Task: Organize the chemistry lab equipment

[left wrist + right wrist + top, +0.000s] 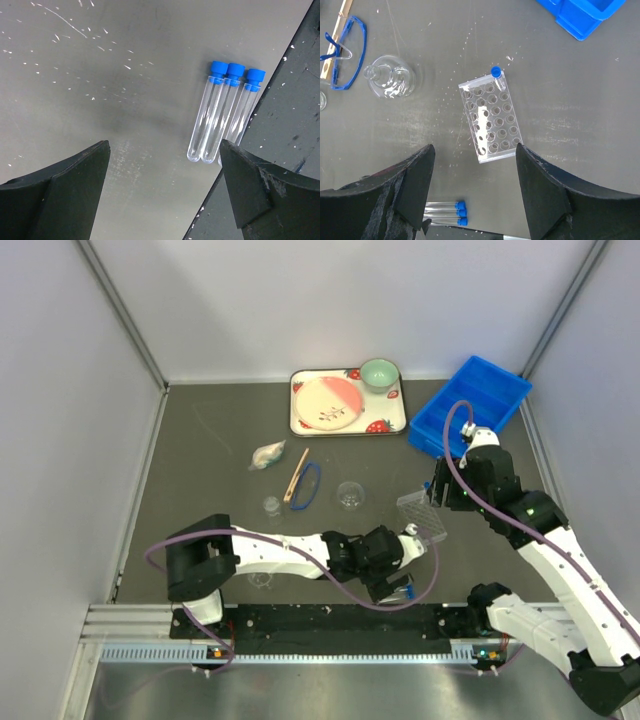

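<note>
Three clear blue-capped tubes (225, 115) lie side by side on the table at its near edge, also seen as tubes (447, 213) and tubes (405, 591). My left gripper (165, 150) hovers over them, open and holding nothing; the tubes sit toward its right finger. The clear tube rack (490, 117) lies on the table with one blue-capped tube (496, 75) in a far corner hole. My right gripper (475, 150) hangs above the rack (422, 515), open and empty. A glass flask (392, 80), blue-framed safety glasses (350, 55) and a wooden stick (337, 35) lie to the left.
A blue bin (470, 405) stands at the back right. The strawberry-print tray (398, 420) with pink plate and green bowl is at the back. A small beaker (271, 505), a glass dish (262, 580) and a crumpled clear item (268, 455) lie on the left. The black front rail (280, 165) borders the tubes.
</note>
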